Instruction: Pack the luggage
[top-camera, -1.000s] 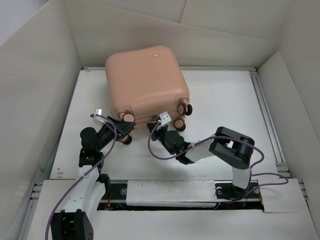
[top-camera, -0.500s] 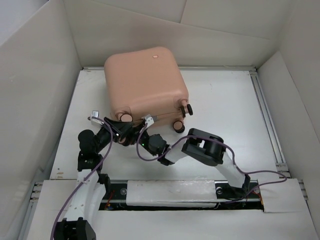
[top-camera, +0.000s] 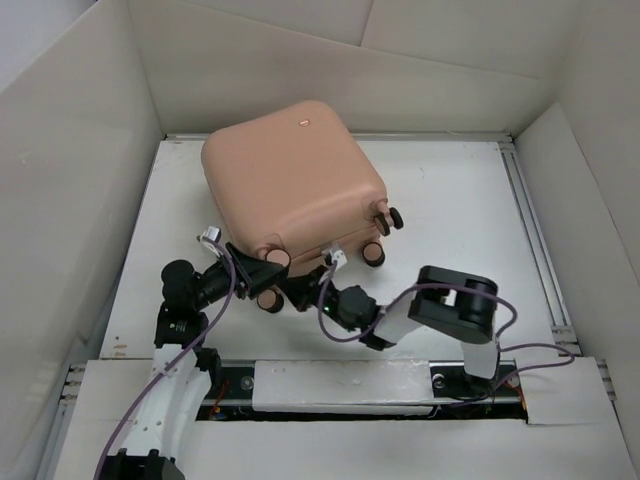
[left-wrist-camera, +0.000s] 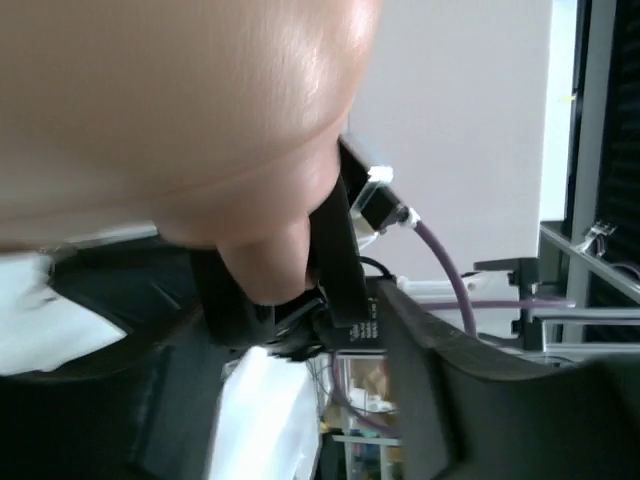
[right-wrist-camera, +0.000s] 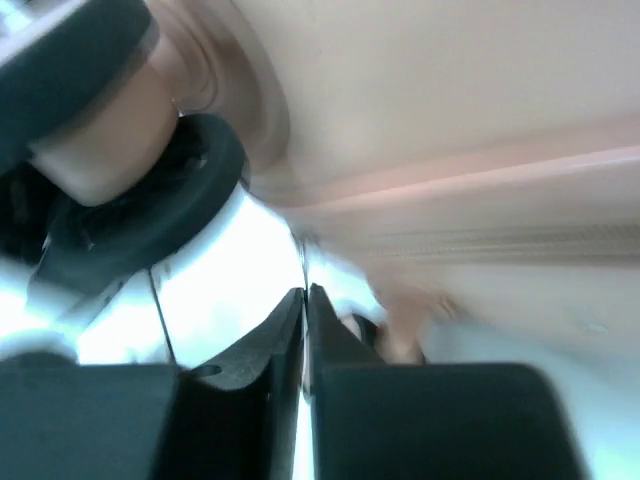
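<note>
1. The luggage (top-camera: 290, 185) lies closed and askew on the table (top-camera: 450, 210), wheels toward the arms.
2. Left gripper (top-camera: 256, 270) is at the near-left corner, jaws half spread, opening beside a pink caster (left-wrist-camera: 265, 265).
3. Right gripper (right-wrist-camera: 305, 305) has its jaws pressed together, tips just below the shell's near edge, beside a second caster (right-wrist-camera: 120, 130).

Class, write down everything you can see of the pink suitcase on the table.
The luggage is a peach-pink hard shell with rounded corners, smooth and slightly glossy, closed, with a small badge on top. It lies broad side up, askew on the table, its pink-and-black caster wheels on the near side. The left gripper and the shut right gripper are at its near, wheeled edge.
</note>
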